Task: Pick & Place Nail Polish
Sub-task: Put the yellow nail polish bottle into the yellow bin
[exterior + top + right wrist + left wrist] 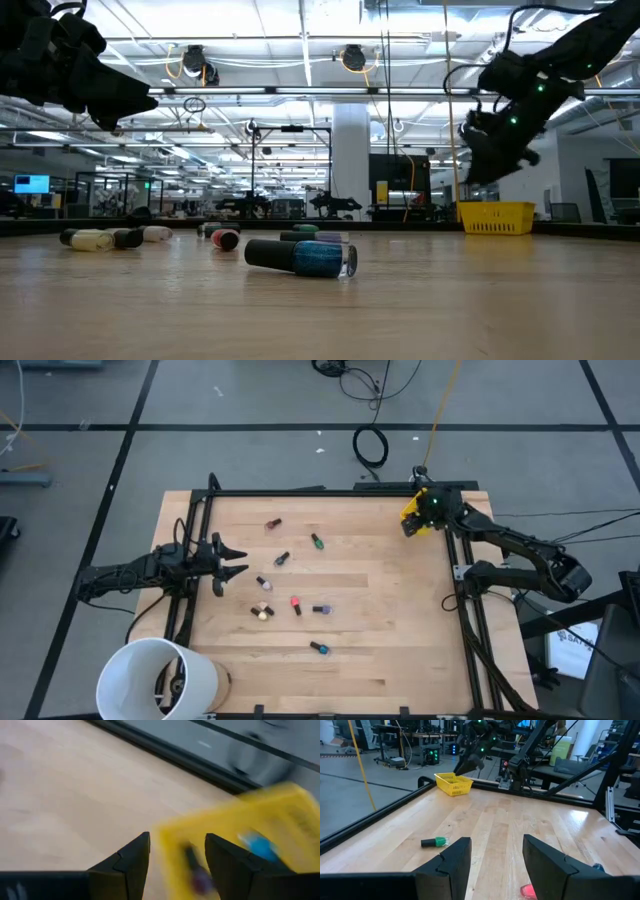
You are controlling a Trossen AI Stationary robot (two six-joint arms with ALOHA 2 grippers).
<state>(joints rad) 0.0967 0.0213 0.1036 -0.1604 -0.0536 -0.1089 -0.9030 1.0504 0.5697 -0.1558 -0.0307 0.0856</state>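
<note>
Several nail polish bottles lie on their sides on the wooden table, among them a green one (pixel 317 541), a red one (pixel 296 604) and a blue one (pixel 318 258). The yellow bin (pixel 414 510) stands at the far right corner. My right gripper (pixel 175 842) hovers open just above the bin, tilted down, with nothing between its fingers. Inside the bin lie a blue bottle (pixel 257 845) and a dark-capped one (pixel 196 870). At the table's left edge my left gripper (pixel 236 560) waits open and level, pointing across the table.
A large white bucket (pixel 155 680) stands at the near left corner. A black frame (pixel 300 492) runs along the table's far, left and right sides. Bare wood lies between the bottles and the right edge.
</note>
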